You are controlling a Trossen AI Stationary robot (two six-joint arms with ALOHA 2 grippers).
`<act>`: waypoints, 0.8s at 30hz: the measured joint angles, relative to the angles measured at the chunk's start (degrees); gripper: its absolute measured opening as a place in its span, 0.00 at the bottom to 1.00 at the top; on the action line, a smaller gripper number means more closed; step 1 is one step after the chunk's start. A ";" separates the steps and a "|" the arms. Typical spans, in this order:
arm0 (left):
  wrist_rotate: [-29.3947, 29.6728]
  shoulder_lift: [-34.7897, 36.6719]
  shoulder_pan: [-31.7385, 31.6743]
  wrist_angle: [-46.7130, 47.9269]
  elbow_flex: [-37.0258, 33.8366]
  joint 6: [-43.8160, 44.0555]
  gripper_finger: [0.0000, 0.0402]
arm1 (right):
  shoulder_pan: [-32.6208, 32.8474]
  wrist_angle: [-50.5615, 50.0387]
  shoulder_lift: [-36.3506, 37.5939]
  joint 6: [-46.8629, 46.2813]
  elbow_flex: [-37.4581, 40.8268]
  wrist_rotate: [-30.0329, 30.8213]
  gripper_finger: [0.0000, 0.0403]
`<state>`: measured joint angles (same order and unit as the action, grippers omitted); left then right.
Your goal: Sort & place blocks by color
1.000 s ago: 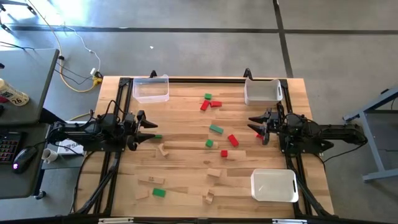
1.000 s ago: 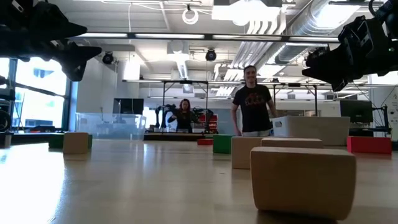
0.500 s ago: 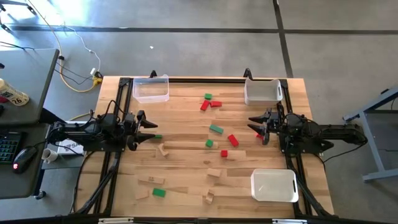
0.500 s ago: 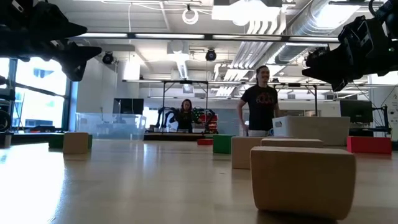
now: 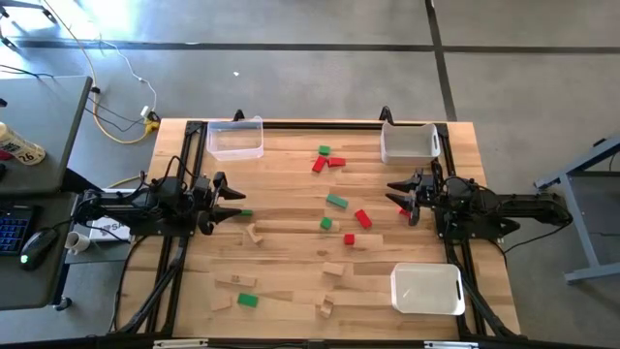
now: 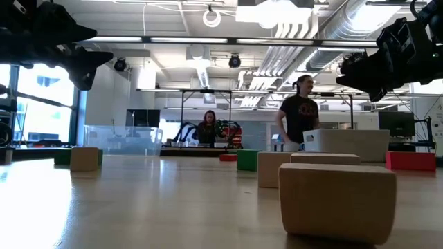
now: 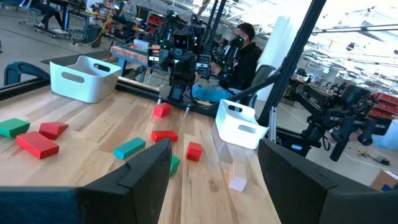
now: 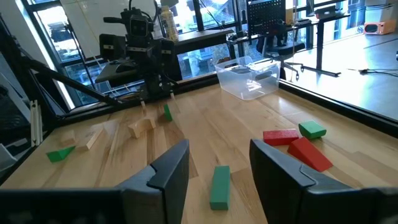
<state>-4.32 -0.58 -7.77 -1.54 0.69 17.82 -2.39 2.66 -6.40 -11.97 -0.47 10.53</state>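
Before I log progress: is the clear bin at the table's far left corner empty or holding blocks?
Empty. The clear bin shows only bare walls and floor; no blocks lie inside.

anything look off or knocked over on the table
Nothing stands out. The blocks lie scattered loose on the table, unsorted, and all three bins sit upright and look empty. Nothing looks spilled or broken.

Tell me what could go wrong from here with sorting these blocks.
The red blocks and a green block lie close together near the table's far edge, so a grasp there might nudge or catch the wrong color. The wood blocks may be hard to spot against the table. Both the left gripper and right gripper are empty.
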 joint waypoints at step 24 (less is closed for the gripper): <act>0.00 -0.02 0.00 0.02 0.00 0.00 0.57 | 0.02 0.12 -0.04 -2.98 -1.52 0.02 0.39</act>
<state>-4.32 -0.60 -7.77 -1.52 0.69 17.82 -2.37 2.77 -6.44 -14.94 -1.99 10.55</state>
